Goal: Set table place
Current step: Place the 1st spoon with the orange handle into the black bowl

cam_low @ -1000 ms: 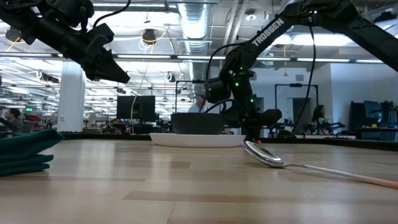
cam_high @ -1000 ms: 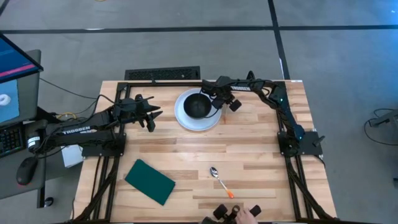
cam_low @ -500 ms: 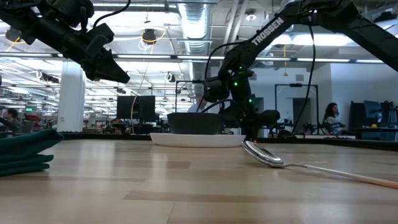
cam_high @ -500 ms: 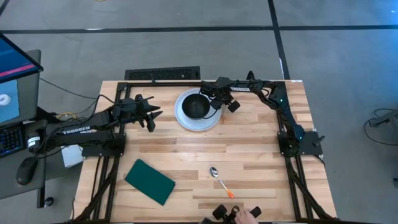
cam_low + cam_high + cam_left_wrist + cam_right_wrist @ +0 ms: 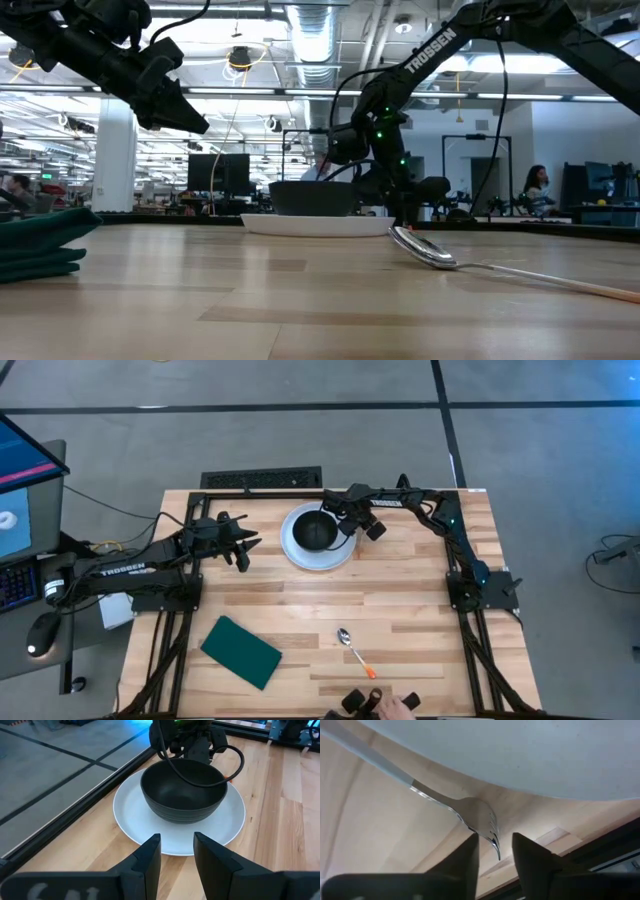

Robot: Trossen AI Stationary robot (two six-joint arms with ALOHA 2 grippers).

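Note:
A round white plate [image 5: 296, 555] lies at the far middle of the wooden table [image 5: 400, 590], and a small black bowl [image 5: 316, 530] stands on it. My right gripper [image 5: 347, 520] is low at the plate's far right rim, open. In its wrist view a fork [image 5: 470, 812] lies on the table just beside the plate [image 5: 545, 755], its tines between my fingertips [image 5: 496, 851]. My left gripper [image 5: 246, 550] hovers left of the plate, open and empty, and faces the bowl [image 5: 182, 790]. My right gripper stands with one finger [image 5: 470, 855] on each side of the fork's tine tips [image 5: 495, 842]. The tines are narrower than the gap, and I cannot tell whether either finger touches them. The fork's pale handle [image 5: 365, 752] runs away along the plate's rim.
A spoon with an orange handle end [image 5: 347, 640] lies at the near middle, close to the low camera [image 5: 425, 250]. A dark green pad [image 5: 240, 650] lies at the near left. A person's hand [image 5: 390, 703] shows at the near edge. Bare wood lies between plate and spoon.

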